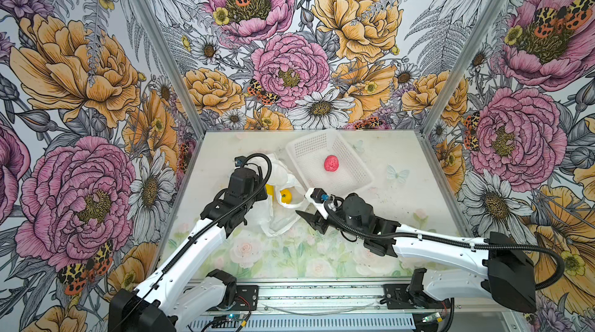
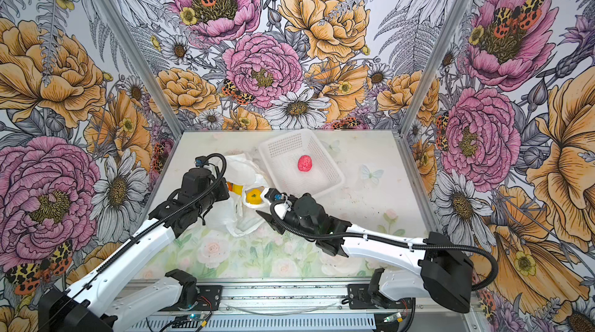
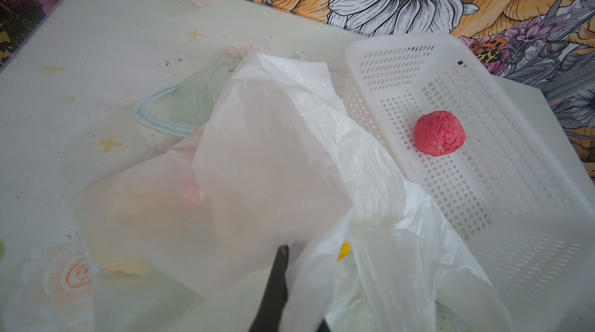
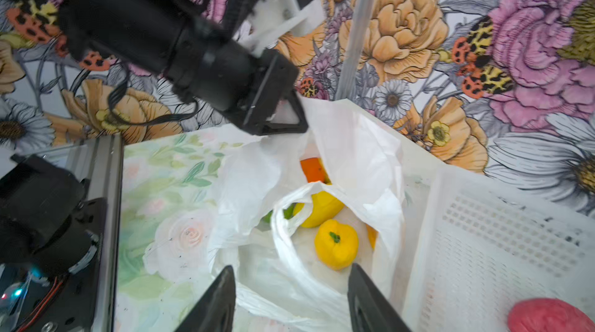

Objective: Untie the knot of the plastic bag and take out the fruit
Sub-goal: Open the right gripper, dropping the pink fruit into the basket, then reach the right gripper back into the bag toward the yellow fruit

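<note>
The plastic bag [image 1: 279, 217] [image 2: 242, 168] lies open beside the basket, and no knot is in view. My left gripper [image 3: 291, 259] [image 4: 291, 117] is shut on the plastic bag's [image 3: 273, 169] upper edge and holds it lifted. Fruit shows inside the mouth: a yellow one with a green stem [image 4: 336, 243] [image 1: 286, 196] [image 2: 253, 196], another yellow one [image 4: 325, 206], an orange one [image 4: 312, 169] and a bit of a green one [image 4: 288, 212]. My right gripper [image 4: 291, 269] [image 1: 304, 204] [image 2: 265, 203] is open just before the mouth, above a loose handle loop [image 4: 286, 250].
A white lattice basket [image 1: 309, 146] [image 2: 283, 148] [image 3: 386, 56] [image 4: 483, 233] stands at the back, touching the bag, with a pink-red bumpy fruit [image 1: 331, 163] [image 2: 304, 163] [image 3: 439, 133] [image 4: 544, 317] in it. Flowered walls close in three sides.
</note>
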Robot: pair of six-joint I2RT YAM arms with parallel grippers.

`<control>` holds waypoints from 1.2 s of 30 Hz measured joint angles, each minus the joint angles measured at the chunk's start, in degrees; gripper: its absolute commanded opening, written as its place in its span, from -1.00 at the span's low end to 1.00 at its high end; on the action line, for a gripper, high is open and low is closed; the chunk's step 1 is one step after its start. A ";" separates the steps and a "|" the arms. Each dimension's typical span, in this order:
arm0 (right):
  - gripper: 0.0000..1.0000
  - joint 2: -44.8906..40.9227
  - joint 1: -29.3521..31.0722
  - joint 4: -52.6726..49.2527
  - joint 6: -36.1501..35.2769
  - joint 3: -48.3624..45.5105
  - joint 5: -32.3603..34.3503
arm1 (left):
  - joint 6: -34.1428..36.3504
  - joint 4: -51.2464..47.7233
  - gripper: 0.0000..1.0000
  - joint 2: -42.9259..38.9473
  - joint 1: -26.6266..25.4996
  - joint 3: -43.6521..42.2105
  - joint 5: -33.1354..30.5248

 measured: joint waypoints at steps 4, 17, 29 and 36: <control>0.00 9.27 3.06 -0.15 -2.43 4.20 -0.96 | 0.00 -0.02 -1.00 0.00 0.00 0.00 0.00; 0.17 33.22 0.57 -3.98 -1.97 21.66 7.02 | 0.00 -0.02 -1.00 -0.28 0.00 0.00 0.15; 0.87 42.16 -8.17 -9.94 2.32 29.59 12.59 | 0.00 -0.02 -1.00 -0.33 0.00 0.00 0.15; 0.79 50.45 -8.70 -15.98 3.06 40.70 11.19 | 0.00 -0.02 -1.00 -0.35 0.00 0.00 0.15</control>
